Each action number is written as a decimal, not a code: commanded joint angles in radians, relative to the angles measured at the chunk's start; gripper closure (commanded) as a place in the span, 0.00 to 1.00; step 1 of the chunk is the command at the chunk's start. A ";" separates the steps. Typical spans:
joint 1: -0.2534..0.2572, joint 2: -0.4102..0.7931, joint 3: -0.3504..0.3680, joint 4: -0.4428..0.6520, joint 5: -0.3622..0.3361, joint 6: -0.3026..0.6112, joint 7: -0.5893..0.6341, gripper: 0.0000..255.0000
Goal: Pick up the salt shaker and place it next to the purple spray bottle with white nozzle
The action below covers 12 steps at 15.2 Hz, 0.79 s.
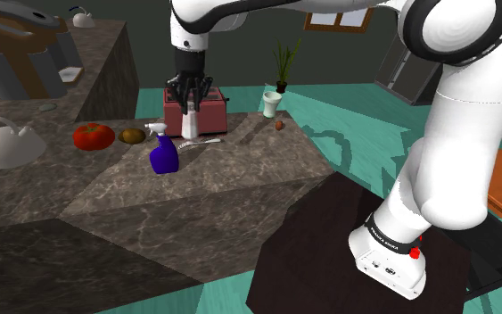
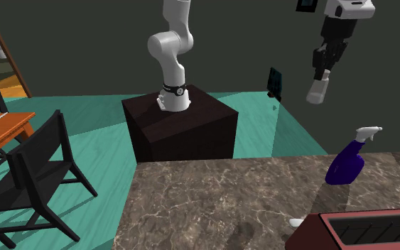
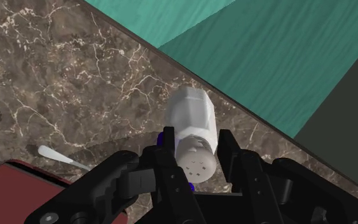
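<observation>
The white salt shaker (image 2: pixel 317 91) is held clasped in the black gripper (image 2: pixel 322 72), aloft nearly over the purple spray bottle (image 2: pixel 346 165). The carry is judged under way; a descent onto bare counter (image 1: pixel 240 169) just beside the bottle is called for.

My arm (image 2: pixel 171 53) stands upright from its base, bends at the elbow and climbs out of the second exterior view's top edge. In the shoulder view its thick white links (image 1: pixel 458 134) sweep up and across to the upper left. From there my wrist (image 2: pixel 344 8) turns downward, leaning a little off vertical. My gripper (image 1: pixel 191 96) hangs below it, pointing down. My two black fingers (image 3: pixel 231 156) clasp the salt shaker (image 3: pixel 193 118) at its perforated cap end, one on each side. Its pale body juts out past my fingertips, in the air.
</observation>
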 commanded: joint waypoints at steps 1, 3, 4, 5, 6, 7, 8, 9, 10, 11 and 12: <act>0.000 0.002 0.000 -0.027 0.001 0.029 -0.003 1.00; 0.000 0.007 0.000 -0.046 0.002 0.053 -0.006 1.00; 0.000 0.010 0.000 -0.056 0.003 0.066 -0.007 1.00; 0.000 0.013 0.000 -0.065 0.003 0.078 -0.008 1.00; 0.000 0.016 0.000 -0.074 0.004 0.090 -0.009 1.00; 0.000 0.020 0.001 -0.082 0.004 0.102 -0.011 1.00; 0.000 0.023 0.001 -0.091 0.005 0.114 -0.012 1.00; 0.000 0.027 0.001 -0.099 0.005 0.126 -0.013 1.00; 0.001 0.031 0.001 -0.107 0.006 0.138 -0.014 1.00; 0.001 0.036 0.001 -0.114 0.006 0.150 -0.016 1.00; 0.001 0.040 0.001 -0.122 0.007 0.162 -0.017 1.00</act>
